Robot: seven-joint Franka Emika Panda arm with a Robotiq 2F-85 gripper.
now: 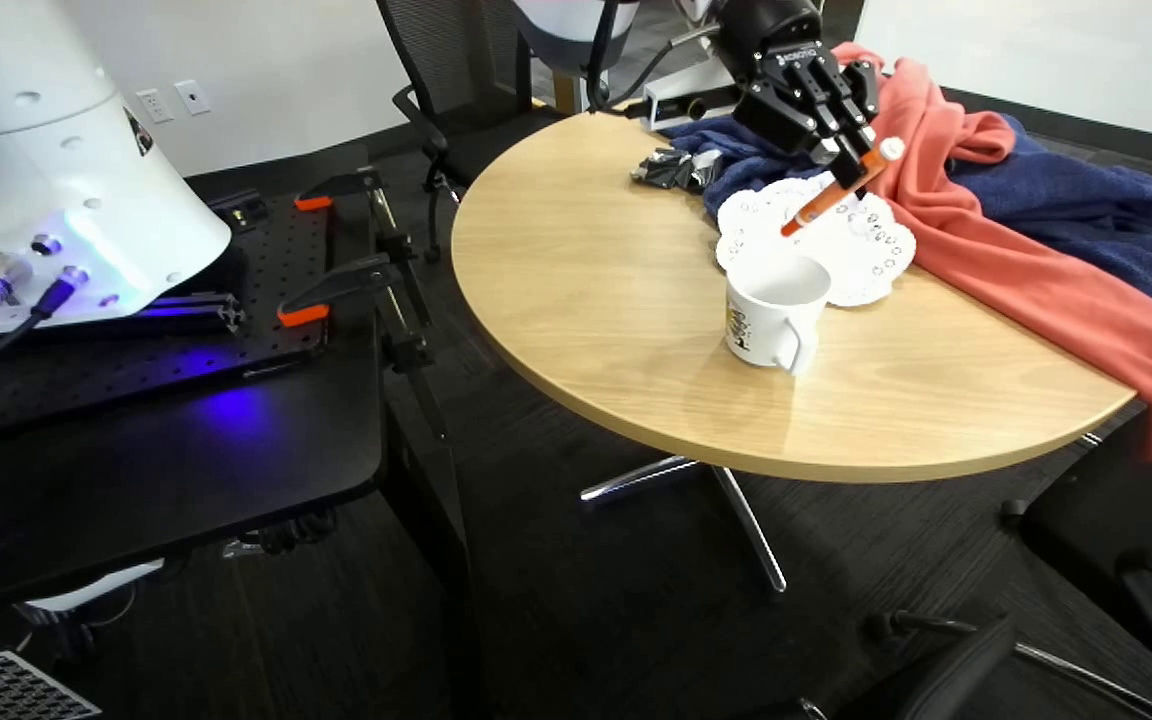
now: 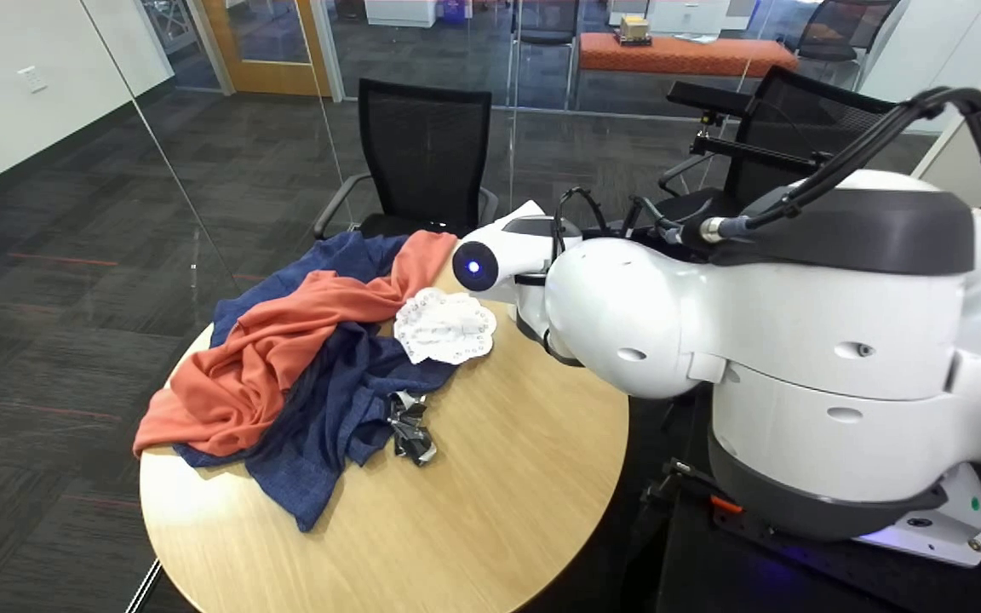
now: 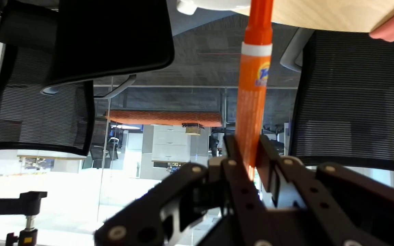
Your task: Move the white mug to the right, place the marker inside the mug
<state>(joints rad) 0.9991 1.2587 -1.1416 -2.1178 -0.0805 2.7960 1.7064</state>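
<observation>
Above the table (image 1: 576,240), fingers (image 3: 266,164) below ROBOTIQ lettering (image 1: 797,56) clamp an orange marker (image 3: 254,92) with a blurred label (image 3: 263,73).

Smooth, glossy glaze on the white mug (image 1: 761,325), and pale wood grain with a soft sheen across the table (image 1: 616,280)! Slick orange plastic for the marker (image 3: 252,89); thin matt paper, lacy with holes, for the doily (image 2: 444,327). Soft, matt coral cloth (image 2: 261,366) here, rougher-looking navy cloth (image 2: 329,426) there! Crinkled, shiny wrapper (image 2: 410,434), film or foil, can't tell; polished metal table legs (image 1: 751,530); glossy white arm (image 2: 823,315); black mesh chair (image 2: 427,153)!
</observation>
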